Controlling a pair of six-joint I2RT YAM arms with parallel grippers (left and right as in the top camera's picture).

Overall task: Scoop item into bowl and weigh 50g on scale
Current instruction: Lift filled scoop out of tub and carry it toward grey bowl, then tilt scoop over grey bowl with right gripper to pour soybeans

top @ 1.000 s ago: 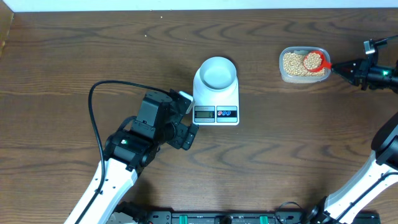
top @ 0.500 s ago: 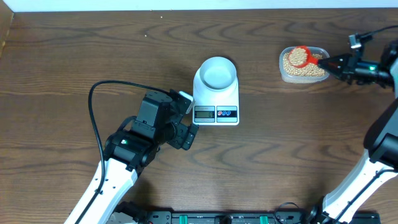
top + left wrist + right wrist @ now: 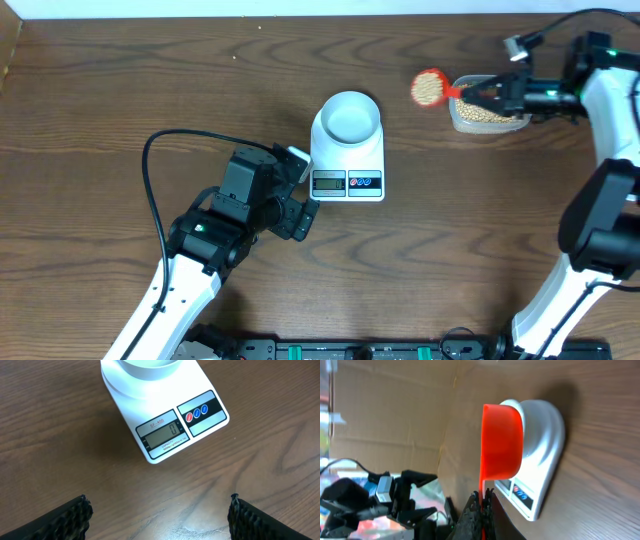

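Observation:
The pale blue-white bowl (image 3: 348,117) stands empty on the white scale (image 3: 347,182); its display (image 3: 161,435) reads 0. My right gripper (image 3: 492,95) is shut on the handle of a red scoop (image 3: 430,88) filled with tan beans, held in the air left of the clear tub and right of the bowl. In the right wrist view the scoop (image 3: 502,442) is seen from the side, with the scale (image 3: 542,465) beyond it. More beans (image 3: 480,110) lie in the tub. My left gripper (image 3: 159,515) is open and empty above the table, just left of the scale's front corner.
The clear plastic tub (image 3: 487,122) stands at the back right, partly under my right arm. A black cable (image 3: 150,190) loops over the table left of my left arm. The table's far edge (image 3: 300,14) runs along the top.
My right gripper has lifted the loaded scoop out of the tub and carried it left toward the bowl. The left arm has not moved.

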